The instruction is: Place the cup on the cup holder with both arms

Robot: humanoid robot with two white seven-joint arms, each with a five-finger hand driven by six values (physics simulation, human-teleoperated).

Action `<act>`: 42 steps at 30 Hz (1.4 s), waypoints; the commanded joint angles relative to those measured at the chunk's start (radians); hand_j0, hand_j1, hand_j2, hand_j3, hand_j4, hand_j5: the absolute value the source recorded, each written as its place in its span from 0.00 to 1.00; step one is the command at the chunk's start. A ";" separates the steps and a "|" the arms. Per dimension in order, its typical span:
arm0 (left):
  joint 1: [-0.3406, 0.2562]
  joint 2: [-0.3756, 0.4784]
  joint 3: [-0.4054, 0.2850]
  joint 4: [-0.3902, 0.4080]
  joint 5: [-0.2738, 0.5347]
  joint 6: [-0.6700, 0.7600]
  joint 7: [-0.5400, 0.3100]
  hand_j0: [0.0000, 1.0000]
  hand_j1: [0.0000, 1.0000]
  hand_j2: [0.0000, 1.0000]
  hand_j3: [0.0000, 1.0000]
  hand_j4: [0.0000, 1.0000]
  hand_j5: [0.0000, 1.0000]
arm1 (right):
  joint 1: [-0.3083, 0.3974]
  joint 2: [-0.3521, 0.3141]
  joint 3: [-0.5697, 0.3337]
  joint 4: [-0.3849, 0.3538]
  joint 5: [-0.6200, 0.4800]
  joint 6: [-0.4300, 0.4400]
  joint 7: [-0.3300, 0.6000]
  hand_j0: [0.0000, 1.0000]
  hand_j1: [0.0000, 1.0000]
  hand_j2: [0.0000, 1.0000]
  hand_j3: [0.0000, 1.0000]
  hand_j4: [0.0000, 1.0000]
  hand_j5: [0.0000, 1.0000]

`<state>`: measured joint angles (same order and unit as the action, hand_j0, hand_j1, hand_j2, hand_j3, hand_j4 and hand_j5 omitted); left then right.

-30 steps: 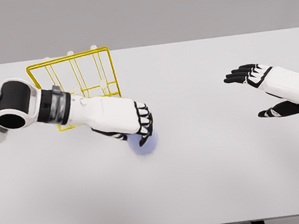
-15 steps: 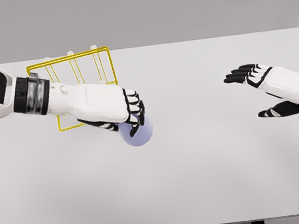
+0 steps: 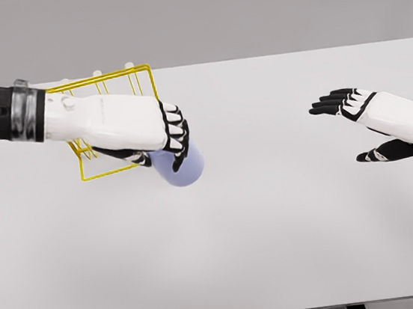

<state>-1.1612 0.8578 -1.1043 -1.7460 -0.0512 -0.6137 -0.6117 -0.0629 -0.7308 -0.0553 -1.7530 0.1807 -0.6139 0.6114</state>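
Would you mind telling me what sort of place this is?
Probably a simulated tabletop test bench: a plain white table against a grey backdrop, holding only a yellow wire cup holder and a pale blue cup.

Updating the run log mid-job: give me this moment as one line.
left hand: shut on cup | cup: lifted beside yellow cup holder, not placed | right hand: open, idle above table

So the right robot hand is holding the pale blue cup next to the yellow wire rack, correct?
Not quite: the head view shows the left robot hand gripping the pale blue cup next to the yellow wire rack. The right robot hand is open and holds nothing.
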 commanded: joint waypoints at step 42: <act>0.012 0.044 0.162 0.043 0.074 0.003 0.001 0.47 0.47 0.47 0.47 0.47 0.47 | -0.002 -0.001 0.000 0.000 -0.007 0.003 -0.001 1.00 1.00 1.00 1.00 1.00 1.00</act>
<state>-1.1505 0.9016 -0.9430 -1.7151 0.0201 -0.6140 -0.6116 -0.0644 -0.7316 -0.0551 -1.7530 0.1807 -0.6139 0.6114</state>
